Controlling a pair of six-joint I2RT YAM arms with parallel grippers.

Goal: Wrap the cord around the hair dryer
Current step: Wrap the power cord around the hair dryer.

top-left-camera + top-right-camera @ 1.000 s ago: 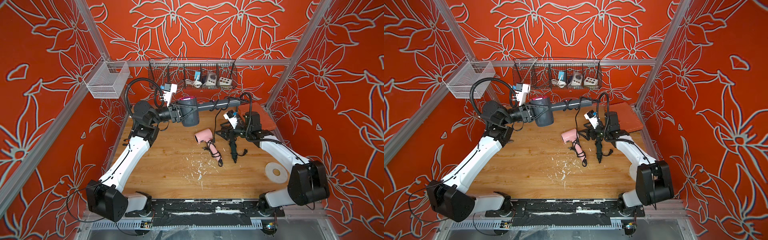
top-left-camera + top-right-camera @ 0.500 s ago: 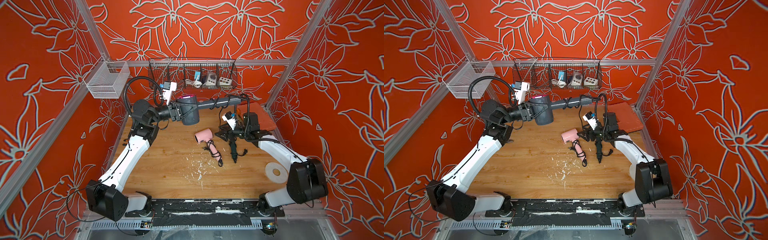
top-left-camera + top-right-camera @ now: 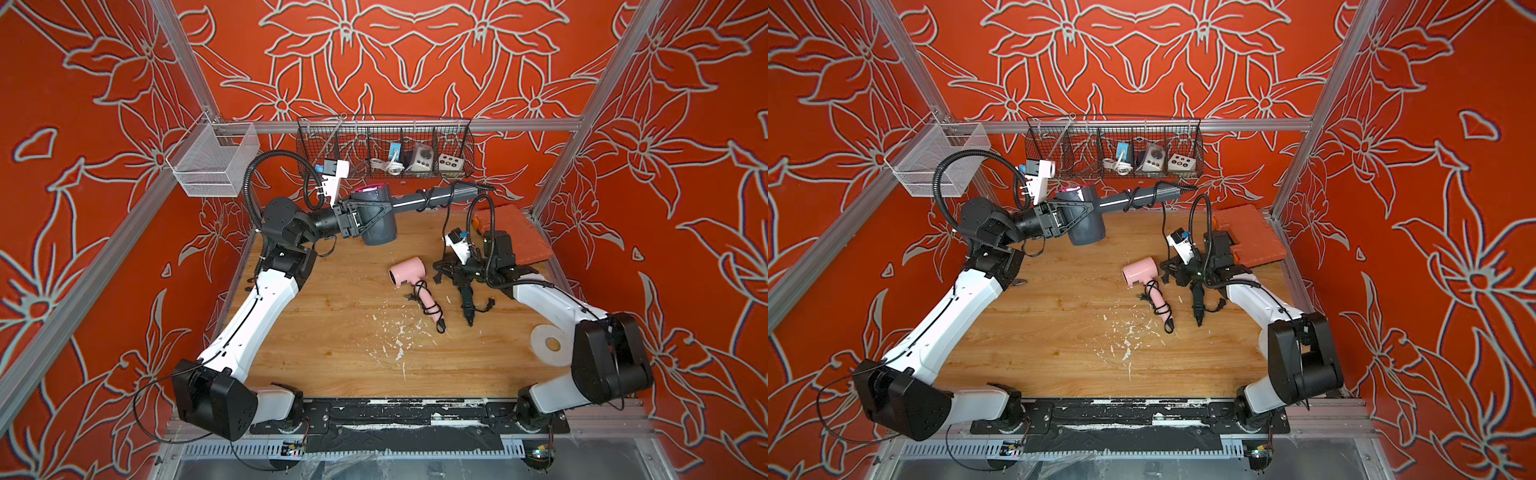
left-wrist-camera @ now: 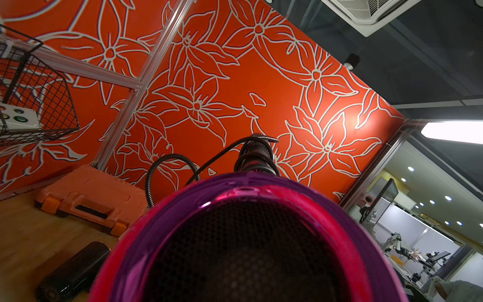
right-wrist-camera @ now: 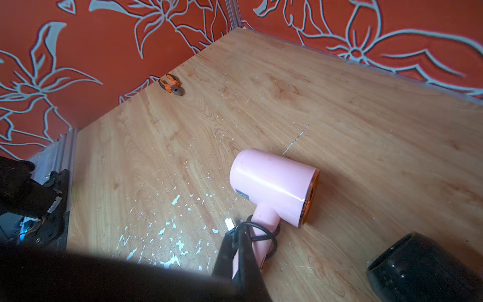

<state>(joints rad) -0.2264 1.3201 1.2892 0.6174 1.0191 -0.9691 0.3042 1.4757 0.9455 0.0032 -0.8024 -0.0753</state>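
well, the left fingers [image 3: 365, 216] clasp the barrel of the grey hair dryer [image 3: 380, 235] above the back of the bench [image 3: 332, 332], handle pointing toward the right arm, cord [image 3: 428, 197] partly coiled on it. the right fingers [image 5: 244, 251], nearer the loose end, are clenched; whether cord lies pinched between them is unclear.

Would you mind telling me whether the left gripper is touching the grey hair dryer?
Touching. In both top views the left gripper has its jaws clamped around the barrel of the grey hair dryer, holding it off the table.
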